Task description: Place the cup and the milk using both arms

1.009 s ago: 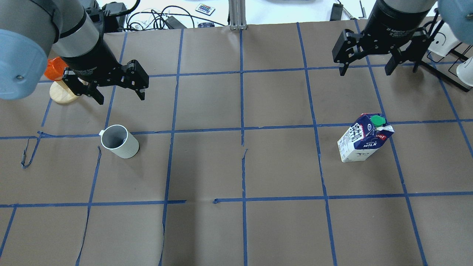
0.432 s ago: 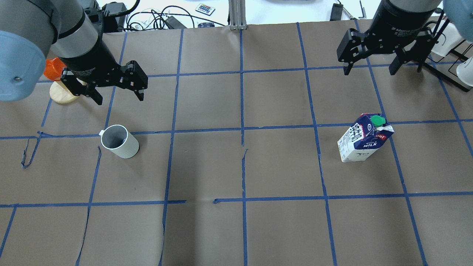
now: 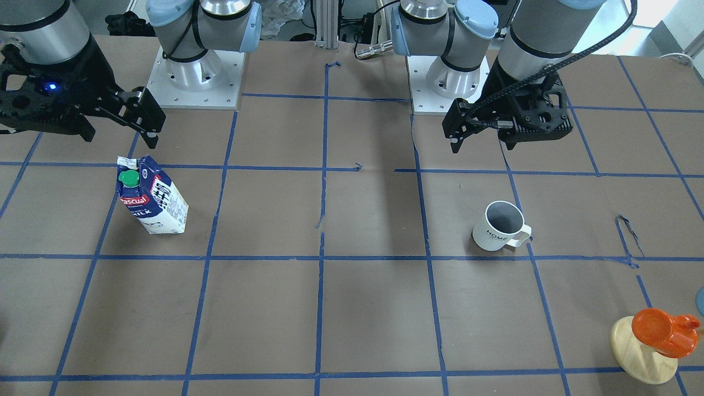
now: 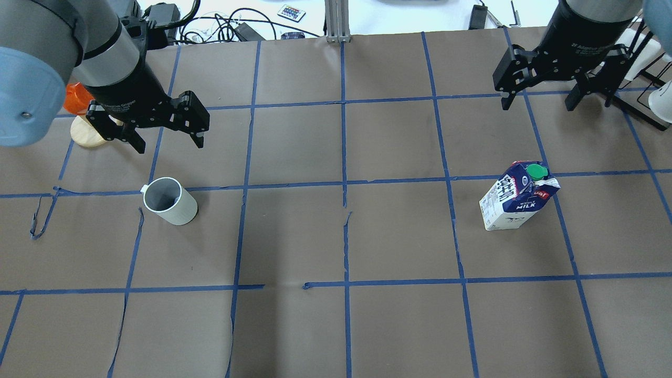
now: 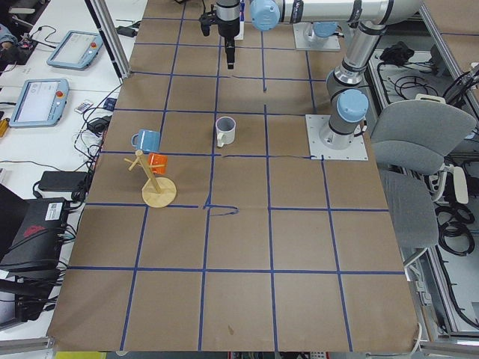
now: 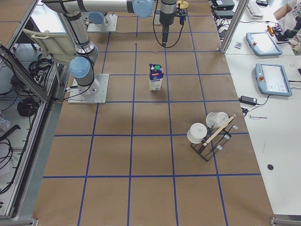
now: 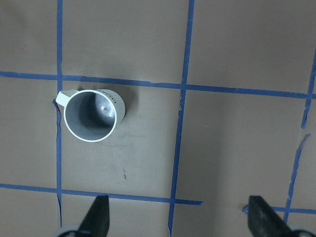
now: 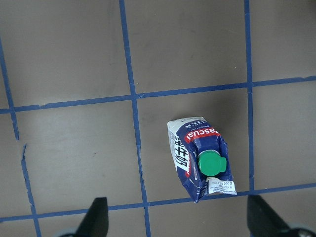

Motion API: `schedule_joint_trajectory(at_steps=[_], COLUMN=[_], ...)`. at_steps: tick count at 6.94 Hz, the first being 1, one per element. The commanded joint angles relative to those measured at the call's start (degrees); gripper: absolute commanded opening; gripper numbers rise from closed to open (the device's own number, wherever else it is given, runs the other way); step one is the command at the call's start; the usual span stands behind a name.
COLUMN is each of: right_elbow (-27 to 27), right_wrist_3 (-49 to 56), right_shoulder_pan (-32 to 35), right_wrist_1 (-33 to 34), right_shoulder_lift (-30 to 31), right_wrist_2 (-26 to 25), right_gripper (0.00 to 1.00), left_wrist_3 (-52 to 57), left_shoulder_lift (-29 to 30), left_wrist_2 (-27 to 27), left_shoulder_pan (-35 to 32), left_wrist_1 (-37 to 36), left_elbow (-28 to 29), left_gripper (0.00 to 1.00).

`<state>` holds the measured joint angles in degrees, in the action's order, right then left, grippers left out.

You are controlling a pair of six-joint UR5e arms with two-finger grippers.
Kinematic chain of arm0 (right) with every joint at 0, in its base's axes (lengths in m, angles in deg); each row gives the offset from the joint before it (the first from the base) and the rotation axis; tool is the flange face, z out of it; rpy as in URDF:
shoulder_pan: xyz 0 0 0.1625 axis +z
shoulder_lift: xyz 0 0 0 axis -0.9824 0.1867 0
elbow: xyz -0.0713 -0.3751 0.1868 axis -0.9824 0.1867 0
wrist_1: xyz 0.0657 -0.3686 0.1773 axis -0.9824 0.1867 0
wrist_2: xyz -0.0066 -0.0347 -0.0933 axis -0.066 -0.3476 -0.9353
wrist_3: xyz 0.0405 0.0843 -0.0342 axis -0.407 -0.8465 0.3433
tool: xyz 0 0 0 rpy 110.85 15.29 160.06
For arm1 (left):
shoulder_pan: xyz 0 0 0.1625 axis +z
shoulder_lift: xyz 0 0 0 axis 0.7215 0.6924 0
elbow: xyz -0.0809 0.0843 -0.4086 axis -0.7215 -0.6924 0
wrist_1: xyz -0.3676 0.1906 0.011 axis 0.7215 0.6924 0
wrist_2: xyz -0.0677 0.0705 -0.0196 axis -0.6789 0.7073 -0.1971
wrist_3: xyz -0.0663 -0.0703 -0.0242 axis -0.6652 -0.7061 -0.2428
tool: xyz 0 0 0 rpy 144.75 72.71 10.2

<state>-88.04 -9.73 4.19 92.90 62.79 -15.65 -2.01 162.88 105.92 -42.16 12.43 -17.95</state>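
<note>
- Left gripper (image 4: pixel 170 137): jaws spread wide, nothing between them, hanging in the air over the table (image 4: pixel 399 236) and touching nothing
- Left wrist view: both fingertips (image 7: pixel 98 217) sit at the bottom edge, far apart; the cup is up and to the left of them, well clear
- Cup (image 4: pixel 169 201): upright on the brown paper in the robot's left half, just beside a blue tape line, open end up, handle on its far-left side in the overhead view, "HOME" lettering facing the front camera
- Right gripper (image 4: pixel 538 102): also wide open and empty, raised above the table, no contact with anything
- Right wrist view: milk sits ahead of the fingertips, nearer the view's right finger than the left, apart from both
- Milk (image 4: pixel 517 197): standing on its base in the robot's right half, green cap on top, close to a tape crossing
- Cup and milk are well apart, one on each side of the table's centre line
- Orange cup (image 3: pixel 660 331) sits on a wooden stand (image 3: pixel 641 352) at the table's edge on the robot's left, away from the left gripper
</note>
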Motion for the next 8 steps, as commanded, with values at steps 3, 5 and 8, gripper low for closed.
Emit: schedule_joint_trajectory(at_steps=[3,5,8], right_elbow=[-3.20,-6.61,-12.94], right_wrist_3=[2.95,3.04,9.09], right_shoulder_pan=[-3.36,-3.36,-3.45], right_wrist_1=[0.09,0.96,7.54], right_shoulder_lift=[-1.13,-1.94,-2.02], right_wrist_2=[-0.10,0.16,-1.84], right_gripper=[1.00,1.00,1.00], left_wrist_3=[-0.50,2.11,0.75], left_shoulder_lift=[1.15,3.08,8.78], left_wrist_2=[-0.17,-0.26,-0.35], left_shoulder_pan=[7.10,15.52,17.76], left_wrist_1=[-0.60,-2.08,-13.06], left_elbow=[-1.23,-5.16,-11.25], left_gripper=[1.00,1.00,1.00])
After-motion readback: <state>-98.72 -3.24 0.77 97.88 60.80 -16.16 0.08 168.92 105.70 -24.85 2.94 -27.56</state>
